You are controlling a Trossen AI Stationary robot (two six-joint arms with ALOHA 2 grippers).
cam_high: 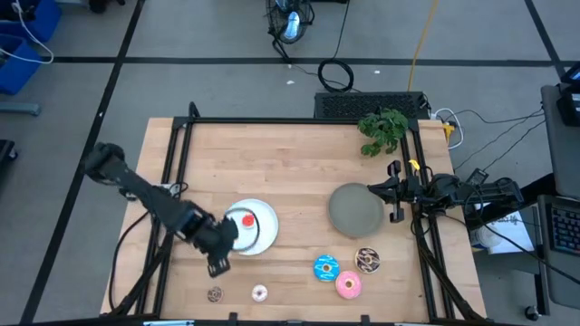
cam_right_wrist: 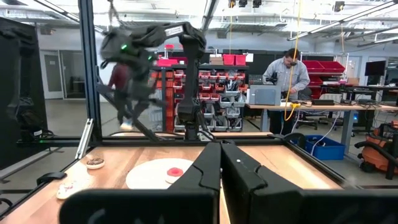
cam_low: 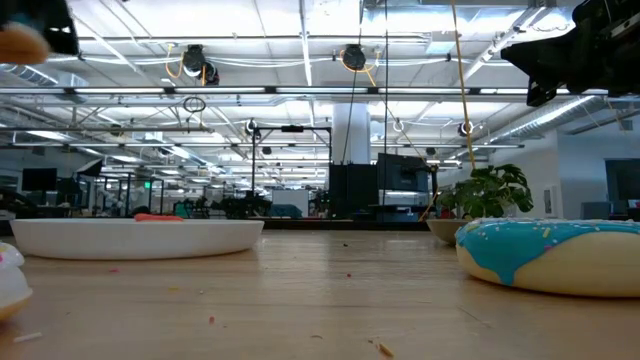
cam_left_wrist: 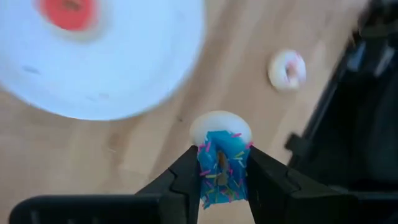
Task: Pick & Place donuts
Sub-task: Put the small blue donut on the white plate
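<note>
My left gripper (cam_high: 217, 261) hangs just off the near left rim of the white plate (cam_high: 258, 228) and is shut on a tiny blue sprinkled donut (cam_left_wrist: 222, 169). A tiny red donut (cam_high: 246, 220) lies on that plate. On the table near the front edge lie a tiny brown donut (cam_high: 215, 293), a tiny pale pink donut (cam_high: 259, 292), a larger blue donut (cam_high: 325, 268), a brown sprinkled donut (cam_high: 367, 261) and a pink donut (cam_high: 348, 285). My right gripper (cam_high: 395, 191) waits shut and empty at the right, beside the grey plate (cam_high: 355, 210). My left gripper pinches the tiny blue donut by its two opposite sides (cam_left_wrist: 205, 174) between its two fingers. The fingers come from above, pointing down. The donut stands on edge in the hold, its pale underside (cam_left_wrist: 221, 126) past the fingertips, lifted clear of the table.
A green plant (cam_high: 384, 129) stands at the far right of the table. A black frame rail (cam_high: 181, 145) runs round the tabletop. Bare wood lies between the two plates and across the far half. A person (cam_right_wrist: 289, 71) stands in the room beyond.
</note>
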